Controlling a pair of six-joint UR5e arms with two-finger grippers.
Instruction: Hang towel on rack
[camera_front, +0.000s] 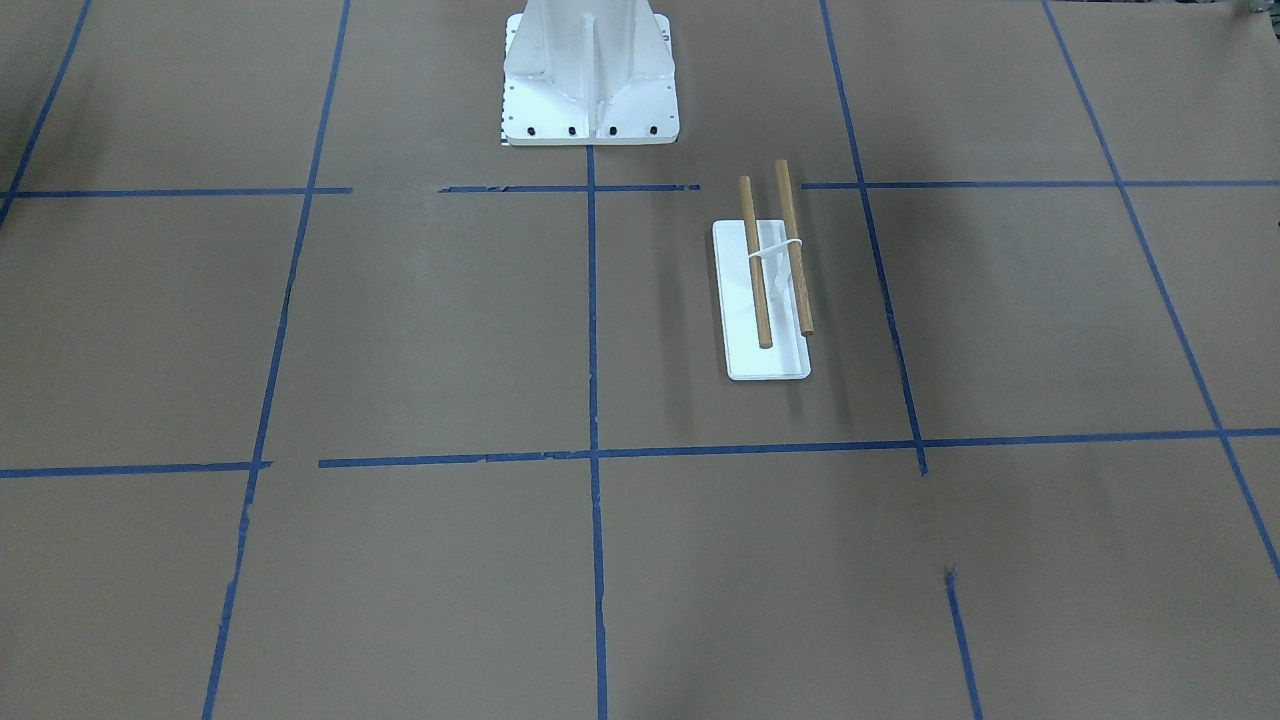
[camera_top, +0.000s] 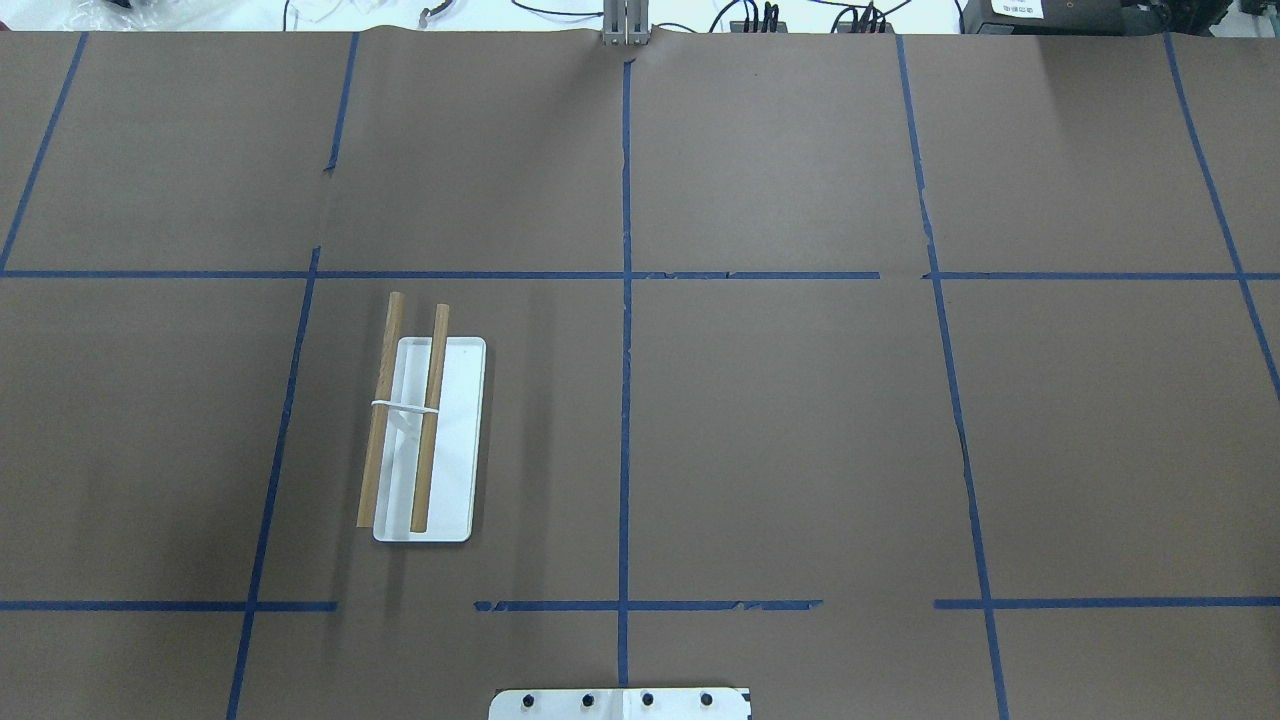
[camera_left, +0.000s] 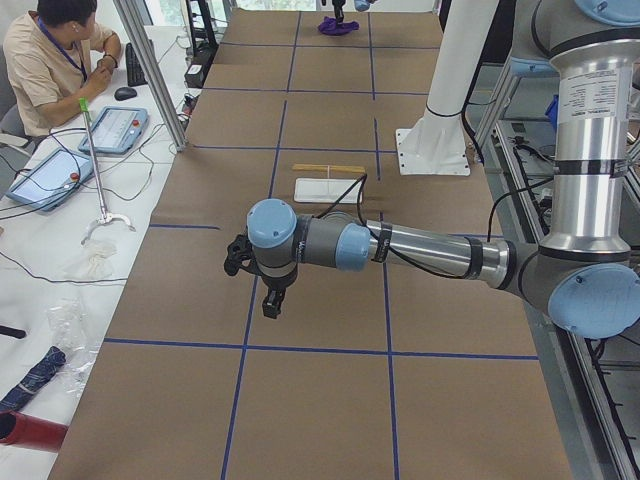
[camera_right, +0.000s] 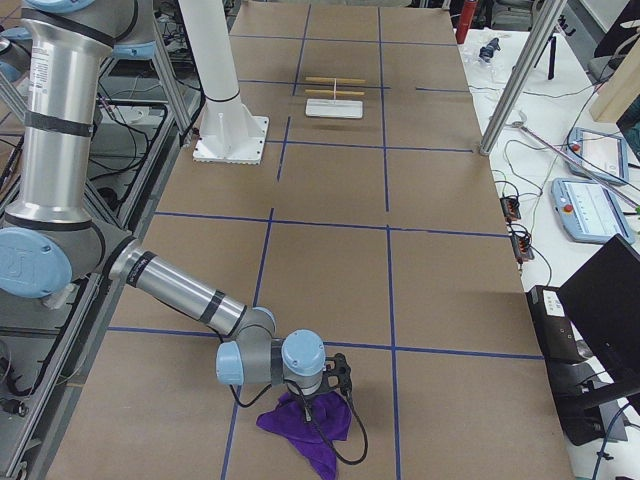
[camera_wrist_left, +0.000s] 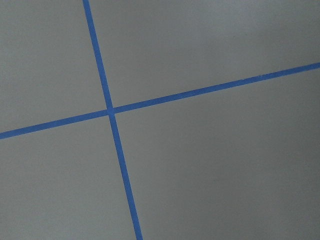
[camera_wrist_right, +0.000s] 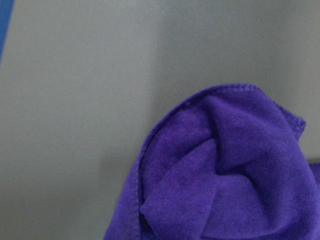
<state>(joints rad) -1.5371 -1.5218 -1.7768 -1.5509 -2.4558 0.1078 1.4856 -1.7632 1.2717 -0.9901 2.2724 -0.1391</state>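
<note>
The rack (camera_front: 765, 300) stands on the brown table with a flat white base and two parallel wooden dowels; it also shows in the overhead view (camera_top: 425, 440) and both side views (camera_left: 328, 180) (camera_right: 335, 95). The purple towel (camera_right: 305, 425) lies crumpled far from the rack, at the table's end on my right. It fills the lower right of the right wrist view (camera_wrist_right: 225, 170). My right gripper (camera_right: 330, 385) hangs just over the towel; I cannot tell whether it is open or shut. My left gripper (camera_left: 262, 290) hovers over bare table, and I cannot tell its state either.
The large white bolted pedestal (camera_front: 590, 80) stands at the robot's side of the table, near the rack. Blue tape lines (camera_wrist_left: 112, 112) cross the brown paper. An operator (camera_left: 55, 55) sits at a side desk with tablets and cables.
</note>
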